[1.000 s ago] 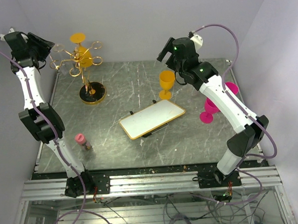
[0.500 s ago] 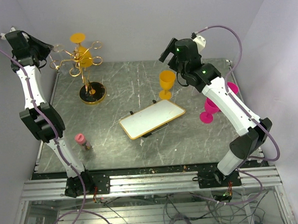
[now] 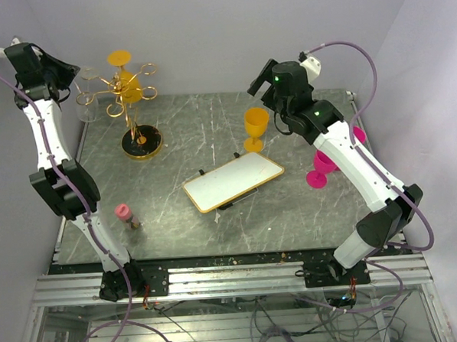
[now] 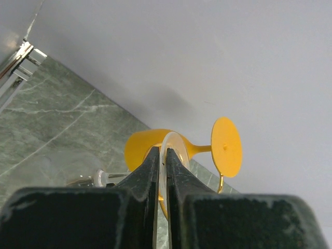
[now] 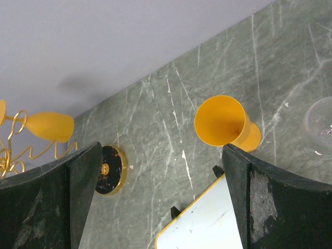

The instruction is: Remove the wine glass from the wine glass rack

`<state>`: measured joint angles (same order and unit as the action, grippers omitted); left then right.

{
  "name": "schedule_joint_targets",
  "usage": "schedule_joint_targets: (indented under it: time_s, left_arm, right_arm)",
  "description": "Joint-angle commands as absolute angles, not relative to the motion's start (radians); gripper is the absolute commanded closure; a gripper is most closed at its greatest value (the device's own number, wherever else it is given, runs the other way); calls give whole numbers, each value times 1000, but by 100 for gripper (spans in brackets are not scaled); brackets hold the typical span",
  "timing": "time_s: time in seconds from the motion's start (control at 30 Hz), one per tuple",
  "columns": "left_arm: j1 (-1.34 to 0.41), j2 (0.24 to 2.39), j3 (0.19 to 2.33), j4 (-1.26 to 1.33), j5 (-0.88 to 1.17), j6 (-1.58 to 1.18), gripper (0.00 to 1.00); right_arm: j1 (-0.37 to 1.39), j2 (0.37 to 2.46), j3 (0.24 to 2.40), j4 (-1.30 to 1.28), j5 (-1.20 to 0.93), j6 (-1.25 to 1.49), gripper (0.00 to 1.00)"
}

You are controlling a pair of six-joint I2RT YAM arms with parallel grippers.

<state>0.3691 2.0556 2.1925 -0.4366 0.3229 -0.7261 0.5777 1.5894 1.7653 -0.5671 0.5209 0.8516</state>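
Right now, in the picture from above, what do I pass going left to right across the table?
The wine glass rack → upright yellow glass → pink glass. I skipped the white board because it overlaps the yellow glass.

the desk (image 3: 211,133) has a dark green marble-look top with pale veins. plain pale lilac-grey walls (image 3: 206,34) close it in at the back and on both sides, evenly lit with soft shadows. a ribbed aluminium rail (image 3: 234,282) runs along its near edge, with cables (image 3: 259,322) tangled below.
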Motion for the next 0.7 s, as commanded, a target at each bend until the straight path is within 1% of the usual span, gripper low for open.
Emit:
schedule_joint_targets:
  time_s: [0.0,0.13,0.27,0.67]
  left_arm:
    - [365,1999,2156,-372,371,-795,93]
    - [367,1998,2138,-316,429,-874,93]
    - [367,1963,2075,-232,466,-947,93]
    - [364,1945,2080,-209,488,-1001,93]
  right_arm:
    - [575,1556,1746,-555,559,859,2]
    - [575,1551,1740,-556,574,856,2]
    - [576,1545,1735,-555,575,857,2]
    - [574,1529,1717,-550,573,871,2]
